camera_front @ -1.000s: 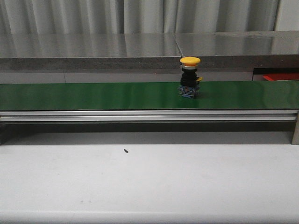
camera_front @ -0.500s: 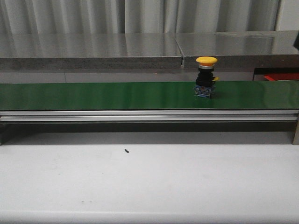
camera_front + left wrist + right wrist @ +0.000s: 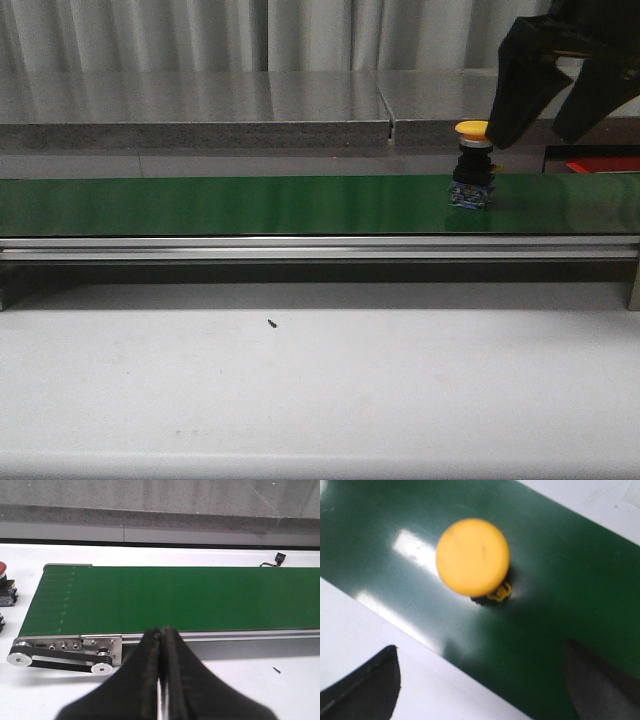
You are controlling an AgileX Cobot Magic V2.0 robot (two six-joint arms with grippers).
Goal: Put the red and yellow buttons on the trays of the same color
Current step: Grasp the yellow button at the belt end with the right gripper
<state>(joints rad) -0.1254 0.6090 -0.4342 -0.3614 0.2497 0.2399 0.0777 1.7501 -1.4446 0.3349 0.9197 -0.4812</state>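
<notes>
Front view: right hand (image 3: 550, 125) spread above yellow button (image 3: 473, 166); left hand (image 3: 161, 645) pressed together.

We look straight down on a yellow button (image 3: 472, 557), its round cap slightly blurred, standing on a glossy green belt (image 3: 560, 575) that crosses the picture on a slant. A small yellow clip (image 3: 500, 592) peeks out beneath the cap's edge. White table (image 3: 365, 630) borders the belt on both sides. The right gripper (image 3: 480, 685) is spread wide, its two dark fingers (image 3: 367, 687) well apart and not touching the button.
</notes>
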